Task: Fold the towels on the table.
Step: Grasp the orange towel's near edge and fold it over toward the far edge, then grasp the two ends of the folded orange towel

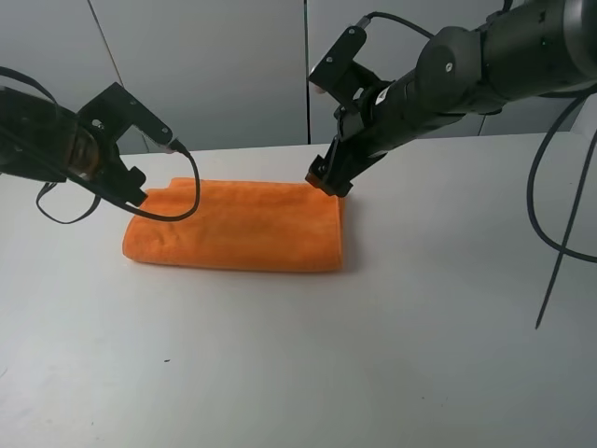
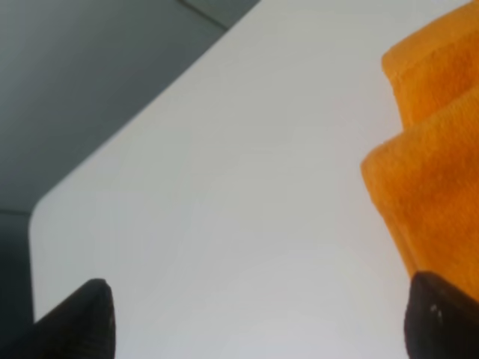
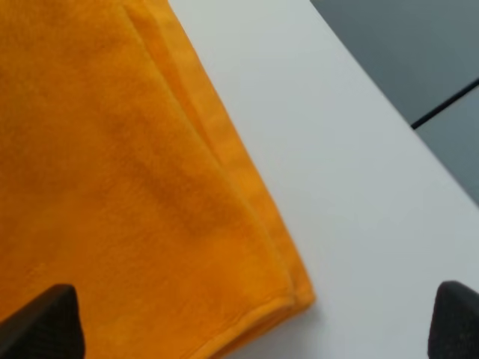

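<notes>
The orange towel (image 1: pixel 238 229) lies on the white table (image 1: pixel 298 364) as a flat rectangle folded in two, its fold along the near side. My left gripper (image 1: pixel 138 194) is open and hovers at the towel's far left corner. In the left wrist view its fingertips (image 2: pixel 90 321) stand wide apart over bare table, with the towel's layered edge (image 2: pixel 426 179) beside one tip. My right gripper (image 1: pixel 326 179) is open well above the far right corner. In the right wrist view the towel (image 3: pixel 127 194) fills only the left part of the space between its spread fingertips (image 3: pixel 45 325). No label shows on the towel.
A grey panelled wall (image 1: pixel 233 65) stands behind the table's far edge. Black cables hang from both arms, one loop (image 1: pixel 187 201) over the towel's left end and one (image 1: pixel 550 233) over the table at the right. The table's rounded corner (image 2: pixel 37 217) shows in the left wrist view.
</notes>
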Tool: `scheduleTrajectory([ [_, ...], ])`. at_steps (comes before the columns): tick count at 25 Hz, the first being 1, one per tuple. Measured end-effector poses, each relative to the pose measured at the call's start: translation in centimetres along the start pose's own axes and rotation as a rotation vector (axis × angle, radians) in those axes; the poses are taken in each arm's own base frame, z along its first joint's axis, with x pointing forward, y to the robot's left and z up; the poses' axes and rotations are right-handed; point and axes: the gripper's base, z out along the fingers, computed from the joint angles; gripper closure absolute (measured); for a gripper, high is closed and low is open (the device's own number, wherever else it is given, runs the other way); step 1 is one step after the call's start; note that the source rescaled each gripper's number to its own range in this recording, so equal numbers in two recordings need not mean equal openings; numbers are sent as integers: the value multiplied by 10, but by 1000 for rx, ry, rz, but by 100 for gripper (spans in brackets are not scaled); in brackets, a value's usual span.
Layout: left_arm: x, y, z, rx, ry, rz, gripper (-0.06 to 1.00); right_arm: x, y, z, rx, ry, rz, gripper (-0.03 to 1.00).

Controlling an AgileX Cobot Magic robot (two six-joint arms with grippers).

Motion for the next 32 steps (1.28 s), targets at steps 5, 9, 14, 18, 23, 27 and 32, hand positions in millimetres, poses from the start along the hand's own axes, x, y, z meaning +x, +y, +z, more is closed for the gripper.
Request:
scheduleTrajectory([
  [5,16,3,8,119,122,-256,-5,20,-17,-6,-62,119,256,-3],
  [9,25,8,15,255,172,-413,-5,30,-26,-8,-94,162,367,-3],
  [14,33,18,19,339,245,-439,-5,33,-25,-9,-128,182,425,-3],
  [18,24,26,17,435,272,-454,-5,29,-23,-10,-160,175,483,-3],
  [23,10,29,20,509,267,-433,-5,22,-23,-13,-192,166,529,-3],
  [27,13,19,35,540,331,-422,-5,21,-23,-13,-196,168,539,-3],
  [32,10,17,41,540,315,-443,-5,20,-23,-13,-205,165,559,-3],
])
